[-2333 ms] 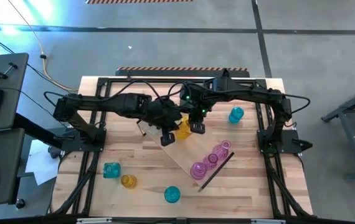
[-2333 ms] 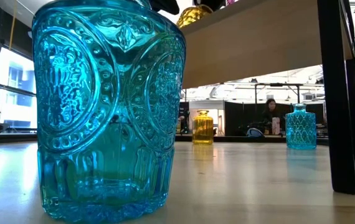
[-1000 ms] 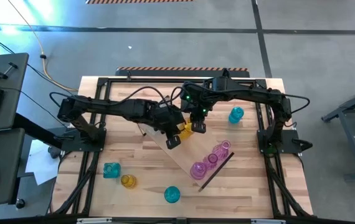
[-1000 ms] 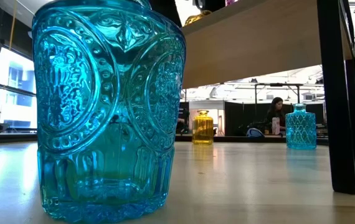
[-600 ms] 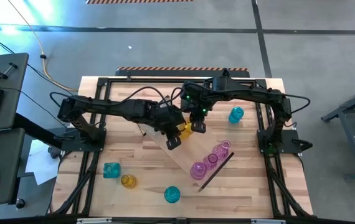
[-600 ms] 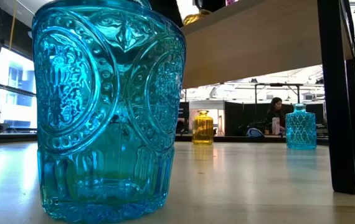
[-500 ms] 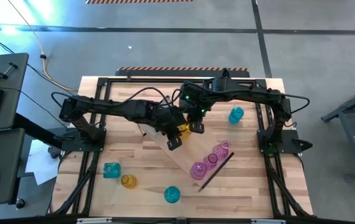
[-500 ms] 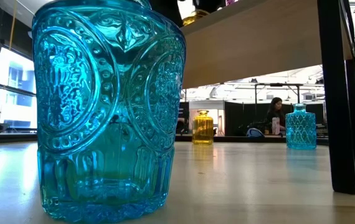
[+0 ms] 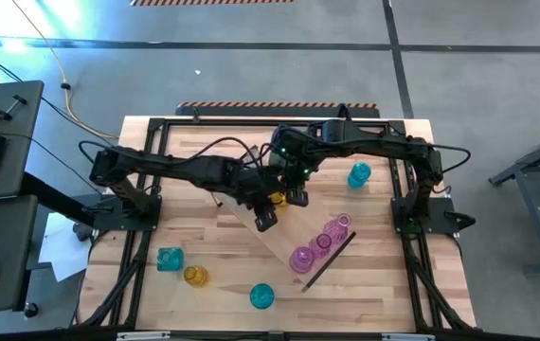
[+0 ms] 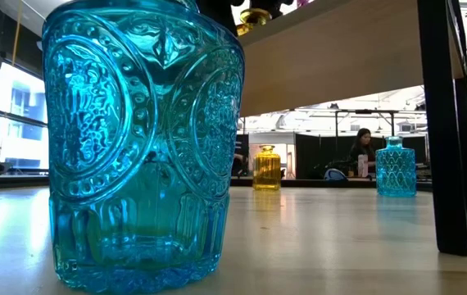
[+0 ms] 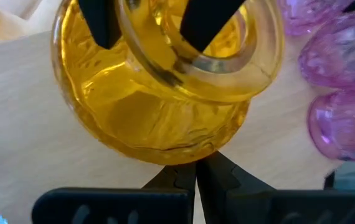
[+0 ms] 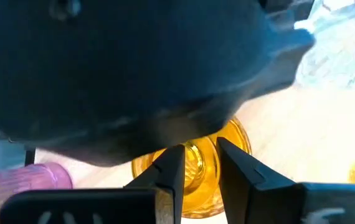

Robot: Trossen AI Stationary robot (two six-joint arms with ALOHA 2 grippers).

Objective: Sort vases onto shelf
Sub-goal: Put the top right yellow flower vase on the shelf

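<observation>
High view: overhead, straight down, covers the whole table [image 9: 251, 275].
Low view: tabletop height, level, very close to a teal vase [image 10: 139, 147].
Left wrist view: close above the amber vase [image 11: 159, 93].
Right wrist view: same amber vase, partly blocked by the other arm [image 12: 134, 68].

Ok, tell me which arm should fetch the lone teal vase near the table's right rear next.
Right, probably. The teal vase stands on that arm's side, near the right gripper at the yellow vase on the shelf. The left gripper, shut, would have to cross the right arm.
</observation>
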